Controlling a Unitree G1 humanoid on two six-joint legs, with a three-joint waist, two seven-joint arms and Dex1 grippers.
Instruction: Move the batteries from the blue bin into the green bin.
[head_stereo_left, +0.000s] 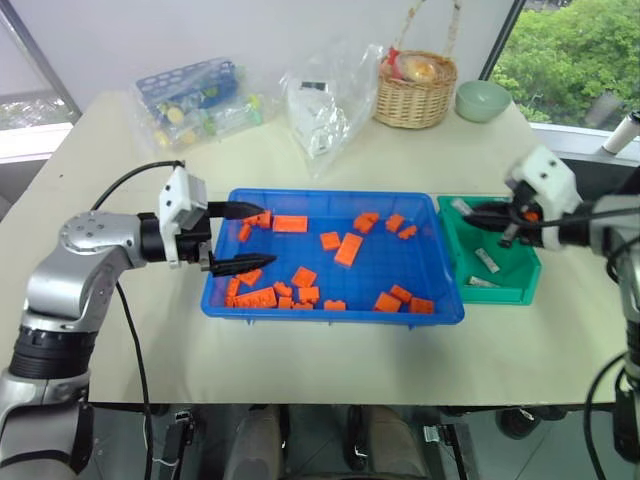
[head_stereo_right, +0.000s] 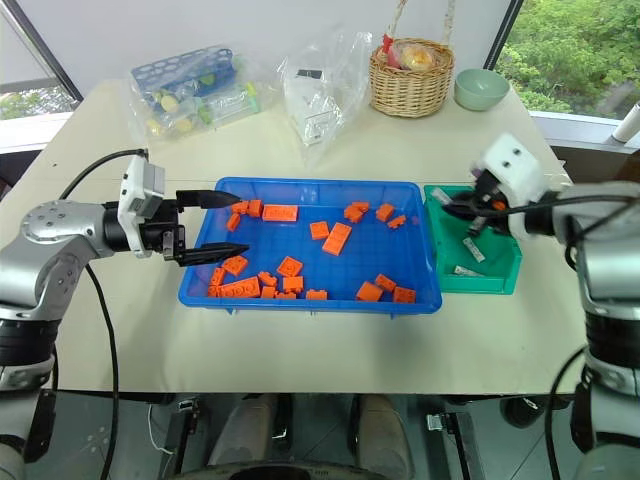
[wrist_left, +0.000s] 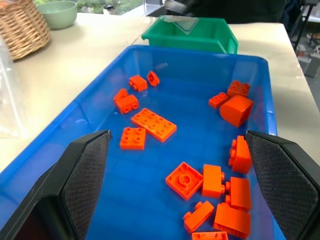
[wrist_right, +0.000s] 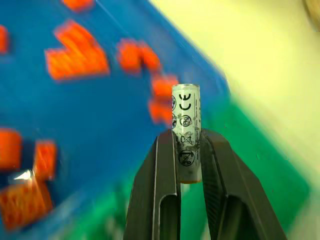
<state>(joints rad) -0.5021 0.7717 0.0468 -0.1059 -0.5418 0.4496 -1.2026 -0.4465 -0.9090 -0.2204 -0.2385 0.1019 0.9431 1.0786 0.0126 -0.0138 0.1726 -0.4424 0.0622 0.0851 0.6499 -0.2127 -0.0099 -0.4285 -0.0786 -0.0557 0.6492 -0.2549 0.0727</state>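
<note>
— Silver-grey battery (wrist_right: 186, 132) pinched upright between the two fingers of our right hand (wrist_right: 190, 150); we have it over the green bin (head_stereo_left: 520, 290), which sits just beside the blue bin (head_stereo_left: 330, 312) on the bench (head_stereo_left: 330, 370). How do we finish this well?

— We judge the step to be the drop. Two batteries (head_stereo_left: 482, 258) already lie in the green bin, so we should let go above a bare patch of its floor, not on top of them, and keep low enough that the cylinder does not bounce over the cut-down front wall.

— Should we tip it first?

— We think so. Held on end it may land and roll; laid closer to flat, along the bin's length, it should settle.

— And our left hand (head_stereo_left: 236, 238)?

— Its fingers are spread wide, holding nothing, hovering over the left end of the blue bin above the orange bricks (head_stereo_left: 348, 248). We can leave it there, clear of the right arm's path.

— Any more batteries among the bricks?

— We cannot see any in the blue bin from here; one could be hidden under a brick.
</note>
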